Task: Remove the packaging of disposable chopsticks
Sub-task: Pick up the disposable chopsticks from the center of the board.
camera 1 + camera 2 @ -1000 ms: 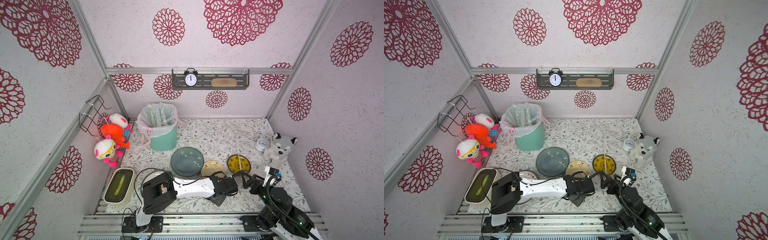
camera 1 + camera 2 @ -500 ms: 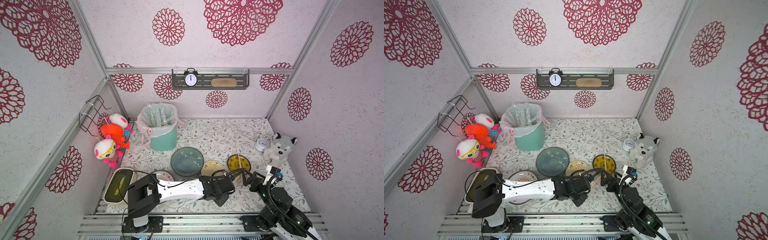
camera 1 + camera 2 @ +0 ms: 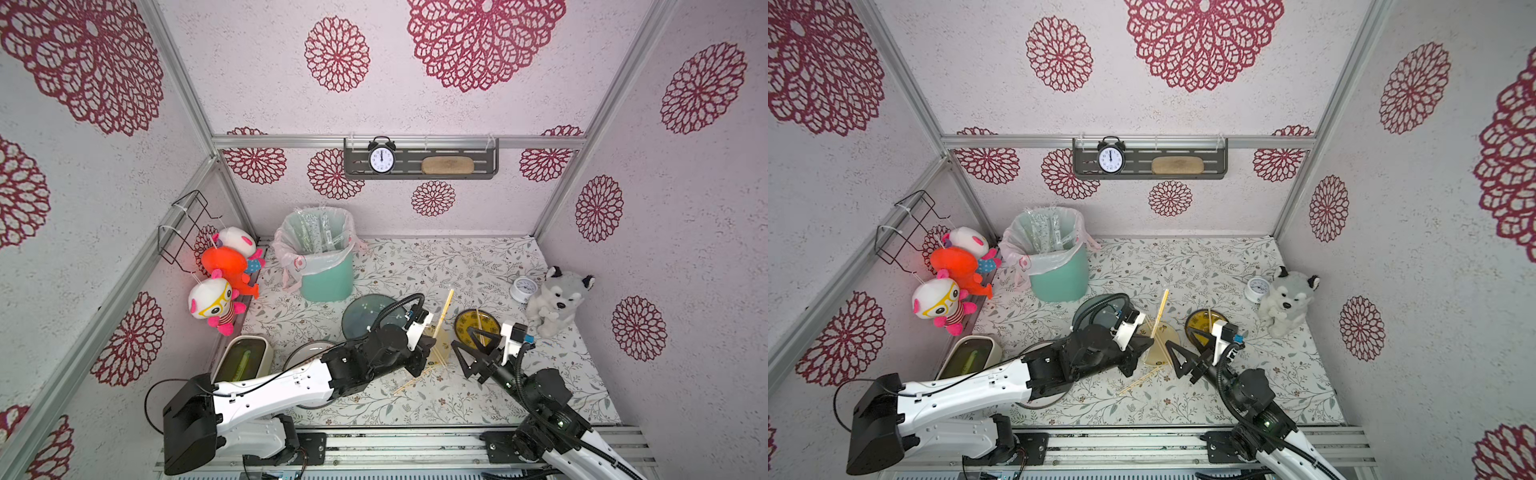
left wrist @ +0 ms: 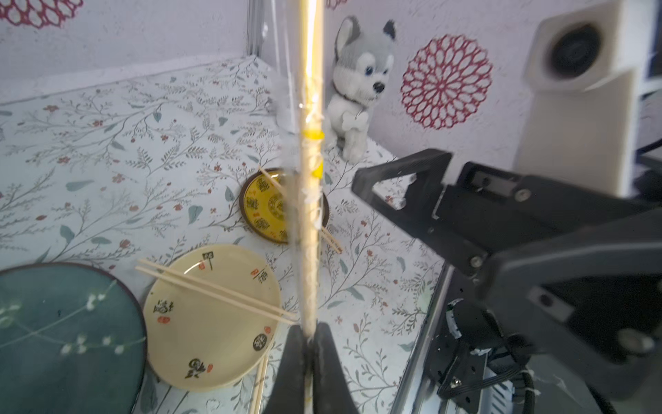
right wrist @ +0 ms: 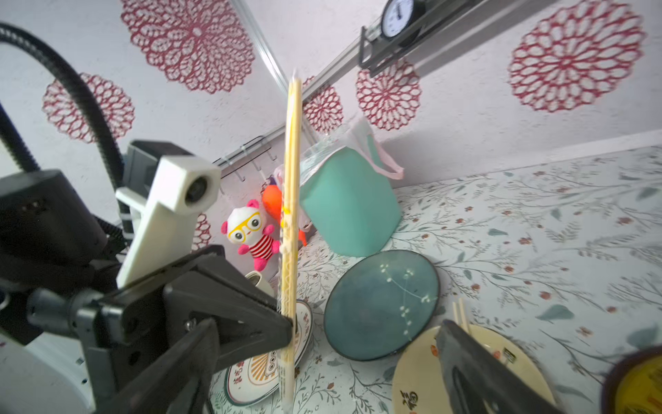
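**Sleeved pair stood up for stripping**

Over the floral tabletop (image 4: 107, 143), just beside the cream plate (image 4: 211, 322), my left claw (image 4: 308, 331) pinches the base of a sleeved pair of chopsticks (image 4: 311, 222). It holds them upright so the packaging (image 4: 291, 107) can slide off the free end. My right claw (image 3: 462, 337) gapes wide alongside, apparently not touching yet.
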